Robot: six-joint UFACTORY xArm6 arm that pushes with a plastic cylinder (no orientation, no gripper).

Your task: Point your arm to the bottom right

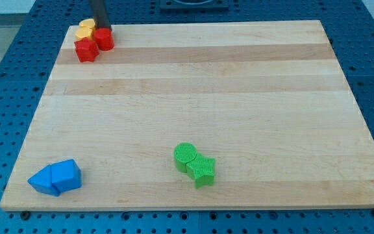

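My tip (102,28) is at the view's top left corner of the wooden board (193,84), the dark rod coming down from the top edge. It sits right behind a red cylinder (104,39), touching or nearly touching it. A red star-shaped block (86,50) lies just left and below the cylinder. Two yellow blocks (86,27) lie just left of the tip; their shapes are unclear. A green cylinder (186,156) and a green star (203,171) sit together at bottom centre. Two blue blocks (56,177), wedge-like, sit together at bottom left.
The board rests on a blue perforated table (5,58) that shows on all sides.
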